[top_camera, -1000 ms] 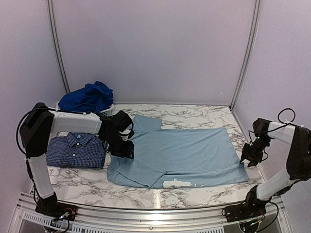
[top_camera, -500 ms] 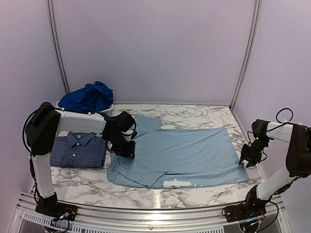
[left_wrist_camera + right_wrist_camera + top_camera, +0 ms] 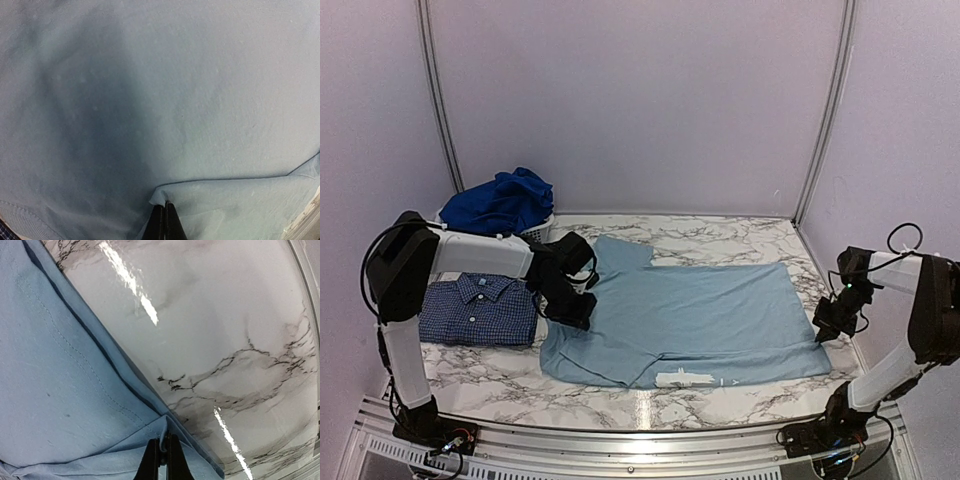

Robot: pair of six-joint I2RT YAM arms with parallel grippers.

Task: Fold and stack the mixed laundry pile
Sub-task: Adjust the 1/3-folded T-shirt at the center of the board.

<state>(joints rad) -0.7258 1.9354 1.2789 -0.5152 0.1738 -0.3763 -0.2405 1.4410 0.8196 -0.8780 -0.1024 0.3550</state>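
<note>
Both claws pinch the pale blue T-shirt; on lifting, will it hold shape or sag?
Probably floppy: the T-shirt puckers into a fold where the left claw pinches it. With the right claw at the opposite edge, its middle will likely sag. Thin cloth, so probably light.

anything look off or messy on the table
Nothing damaged or spilled. The pale blue T-shirt lies spread out, with a flap folded over at its near-left corner; royal blue clothes sit heaped, unfolded, on the white basket. The navy check shirt is folded neatly.

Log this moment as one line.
left gripper: shut on pale blue T-shirt | right gripper: shut on its hem | checked shirt: folded | royal blue clothes: in basket
</note>
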